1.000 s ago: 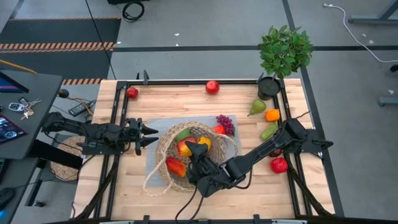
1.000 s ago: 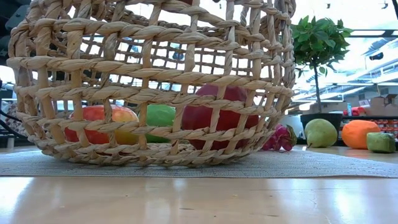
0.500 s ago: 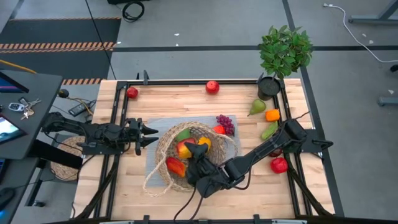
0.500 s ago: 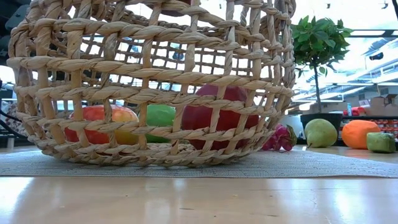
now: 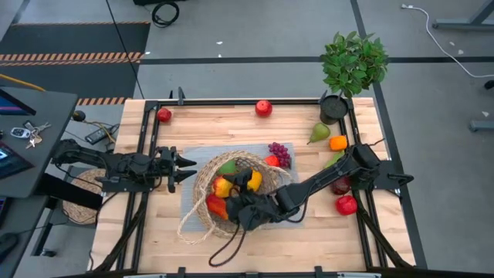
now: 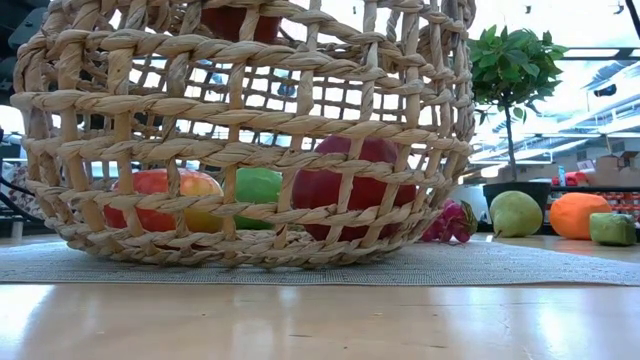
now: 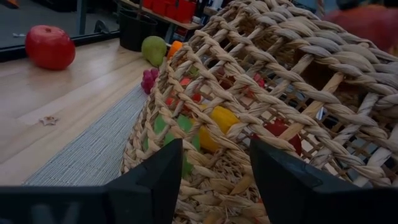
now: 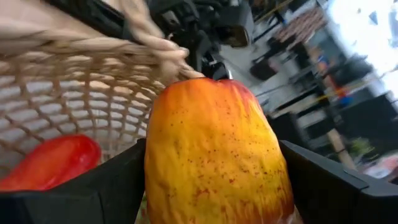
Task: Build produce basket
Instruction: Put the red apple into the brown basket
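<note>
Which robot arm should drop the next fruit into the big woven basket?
The right. Its gripper already grips a red-orange mango above the tan wicker basket. The left gripper waits empty, open, beside the basket.

So the right wrist cam is basically filled by a red-orange mango (image 8: 214, 155), pinched between the right gripper (image 8: 211, 186)'s two dark fingers (image 8: 93, 193), one on each side. Behind it, from about 9 to 12 o'clock, is the woven basket (image 8: 74, 93) wall. A red fruit (image 8: 50, 163) sits inside around 8 o'clock.
</note>
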